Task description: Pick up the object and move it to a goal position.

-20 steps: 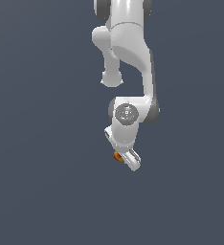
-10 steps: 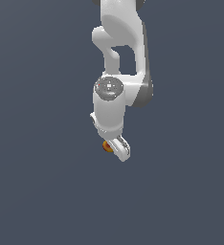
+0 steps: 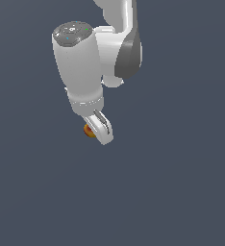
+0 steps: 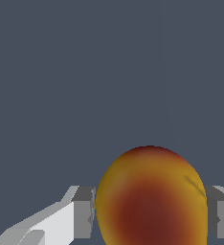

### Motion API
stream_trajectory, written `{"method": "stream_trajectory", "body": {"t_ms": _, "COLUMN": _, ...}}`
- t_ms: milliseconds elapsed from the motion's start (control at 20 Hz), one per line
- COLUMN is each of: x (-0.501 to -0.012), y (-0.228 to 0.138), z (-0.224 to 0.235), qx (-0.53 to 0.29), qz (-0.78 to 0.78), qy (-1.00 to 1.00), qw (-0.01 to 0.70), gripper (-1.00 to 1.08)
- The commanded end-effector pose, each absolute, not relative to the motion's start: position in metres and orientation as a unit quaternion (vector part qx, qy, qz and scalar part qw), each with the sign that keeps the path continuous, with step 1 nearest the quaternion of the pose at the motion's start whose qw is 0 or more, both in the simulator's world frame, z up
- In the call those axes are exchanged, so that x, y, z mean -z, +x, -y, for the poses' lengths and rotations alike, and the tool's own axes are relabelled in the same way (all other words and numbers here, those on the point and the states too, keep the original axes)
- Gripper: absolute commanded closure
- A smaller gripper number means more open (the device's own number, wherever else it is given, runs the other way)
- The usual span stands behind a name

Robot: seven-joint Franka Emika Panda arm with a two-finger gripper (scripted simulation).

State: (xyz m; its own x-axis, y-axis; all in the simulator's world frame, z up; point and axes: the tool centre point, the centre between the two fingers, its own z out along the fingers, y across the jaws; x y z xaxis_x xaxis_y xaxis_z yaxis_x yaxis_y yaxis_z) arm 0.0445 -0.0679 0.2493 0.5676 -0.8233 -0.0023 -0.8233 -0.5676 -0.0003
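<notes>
One object, one arm, and nothing else to look at against the flat grey. The gripper has its jaws closed on the object, a finger pressing each flank in the wrist view, so the lump sits clamped between them. From the exterior view only a sliver of it peeps out beside the white finger, on that view's left.

My worry is the hold. The thing is rounded and smooth-looking, and flat pads on a curved skin give little to bite on; a quick swing or a sharp stop could, I reckon, let it roll or squirt out. It also seems to bulge well past the fingers, so the grip may sit low on its body, which would make slipping easier. No goal marker shows in either view, so I cannot tell how far there is to go.

As for looks: egg-like, orange-yellow at the edges, deepening to a dull red patch in the middle, with a faint crease on one shoulder.
</notes>
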Motion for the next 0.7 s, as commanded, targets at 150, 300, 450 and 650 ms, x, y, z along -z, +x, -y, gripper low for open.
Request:
{"method": "stream_trajectory", "body": {"t_ms": 150, "x": -0.308, "y": 0.04, "z": 0.101, "qx": -0.001, "qz": -0.465, "qy": -0.885, "qw": 0.001, "gripper": 1.08}}
{"method": "stream_trajectory", "body": {"t_ms": 300, "x": -0.338, "y": 0.039, "z": 0.118, "qx": 0.0, "qz": -0.465, "qy": -0.885, "qw": 0.0, "gripper": 1.08}}
{"method": "stream_trajectory", "body": {"t_ms": 450, "x": -0.368, "y": 0.038, "z": 0.135, "qx": 0.0, "qz": -0.465, "qy": -0.885, "qw": 0.0, "gripper": 1.08}}
{"method": "stream_trajectory", "body": {"t_ms": 650, "x": -0.402, "y": 0.036, "z": 0.154, "qx": 0.0, "qz": -0.465, "qy": -0.886, "qw": 0.0, "gripper": 1.08}}
